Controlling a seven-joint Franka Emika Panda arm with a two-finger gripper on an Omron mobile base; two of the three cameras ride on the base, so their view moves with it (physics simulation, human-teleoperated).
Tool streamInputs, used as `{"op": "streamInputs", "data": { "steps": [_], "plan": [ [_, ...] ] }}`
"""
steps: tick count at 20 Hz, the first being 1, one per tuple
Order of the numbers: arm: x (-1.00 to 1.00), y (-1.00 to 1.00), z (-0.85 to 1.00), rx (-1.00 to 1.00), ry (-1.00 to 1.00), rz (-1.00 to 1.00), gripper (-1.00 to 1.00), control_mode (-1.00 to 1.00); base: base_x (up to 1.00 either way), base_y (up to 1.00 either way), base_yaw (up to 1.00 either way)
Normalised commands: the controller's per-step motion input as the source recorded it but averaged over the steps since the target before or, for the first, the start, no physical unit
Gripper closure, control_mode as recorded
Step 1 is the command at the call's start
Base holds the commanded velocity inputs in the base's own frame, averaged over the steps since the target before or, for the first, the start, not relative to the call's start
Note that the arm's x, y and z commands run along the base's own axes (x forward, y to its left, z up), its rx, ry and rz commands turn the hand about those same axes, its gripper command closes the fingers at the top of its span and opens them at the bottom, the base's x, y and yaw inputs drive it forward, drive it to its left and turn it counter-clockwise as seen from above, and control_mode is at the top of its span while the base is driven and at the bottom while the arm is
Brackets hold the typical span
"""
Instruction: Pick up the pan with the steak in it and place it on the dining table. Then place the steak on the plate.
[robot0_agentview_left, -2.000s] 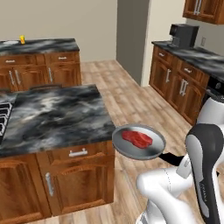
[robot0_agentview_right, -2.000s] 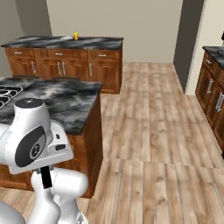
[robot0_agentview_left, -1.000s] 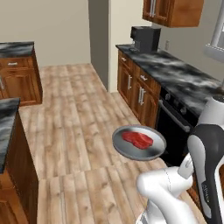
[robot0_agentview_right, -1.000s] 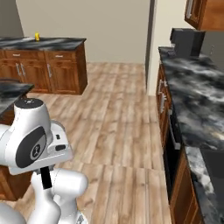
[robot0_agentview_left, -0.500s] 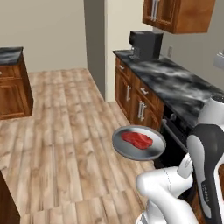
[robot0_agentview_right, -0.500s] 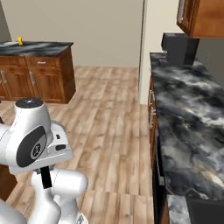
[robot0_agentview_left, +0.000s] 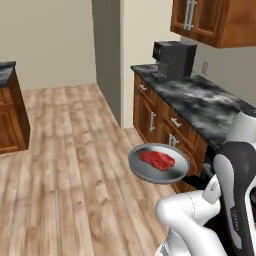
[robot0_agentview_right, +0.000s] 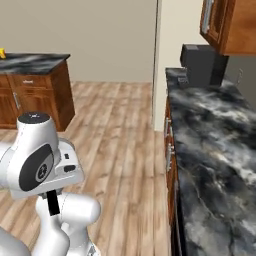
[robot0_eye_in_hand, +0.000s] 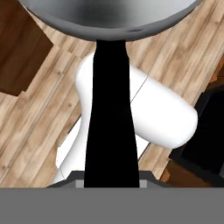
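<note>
You have the pan (robot0_agentview_left: 159, 164) in the lower middle of the left base view, held level above the wood floor (robot0_agentview_left: 75, 165), just in front of the white arm (robot0_agentview_left: 235, 200). The steak (robot0_agentview_left: 156, 160) lies flat in the middle of it, red against the grey metal, clear of the rim all round.

In the hand view the pan's grey inside and near rim run along the top edge, and its black handle (robot0_eye_in_hand: 111, 113) comes straight down the centre to the bottom, where the gripper (robot0_eye_in_hand: 111, 181) is clamped together on it. You can make out the finger tips themselves there, one on each side of the handle.

To the right of the pan in the left base view you see a dark marbled counter (robot0_agentview_left: 200, 102) over brown wood cabinets (robot0_agentview_left: 160, 125) with metal handles. A black coffee machine (robot0_agentview_left: 172, 60) stands at its far end, in the upper middle of the frame, beneath a wood wall cabinet (robot0_agentview_left: 215, 22). The right base view shows the same counter (robot0_agentview_right: 215, 150) filling the right side, with the machine (robot0_agentview_right: 202, 65) at the upper right. Another marbled counter (robot0_agentview_right: 32, 62) sits at the upper left of that view, with a small yellow thing (robot0_agentview_right: 2, 52) on its far left edge; you cannot tell what it is.

No brand, label or writing can be read on any surface.
</note>
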Motion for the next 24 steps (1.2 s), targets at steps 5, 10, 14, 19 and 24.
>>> {"op": "streamInputs", "data": {
  "steps": [5,10,14,19,24],
  "plan": [
    [0.0,0.0,0.0,0.0,0.0,0.0,1.0,1.0,1.0,0.0,-0.06],
    [0.0,0.0,0.0,0.0,0.0,0.0,1.0,1.0,1.0,0.19,-0.04],
    [0.0,0.0,0.0,0.0,0.0,0.0,1.0,1.0,1.0,0.41,0.0],
    [0.0,0.0,0.0,0.0,0.0,0.0,1.0,1.0,0.89,0.63,0.0],
    [0.0,0.0,0.0,0.0,0.0,0.0,1.0,1.0,0.95,0.56,0.0]
  ]
}}
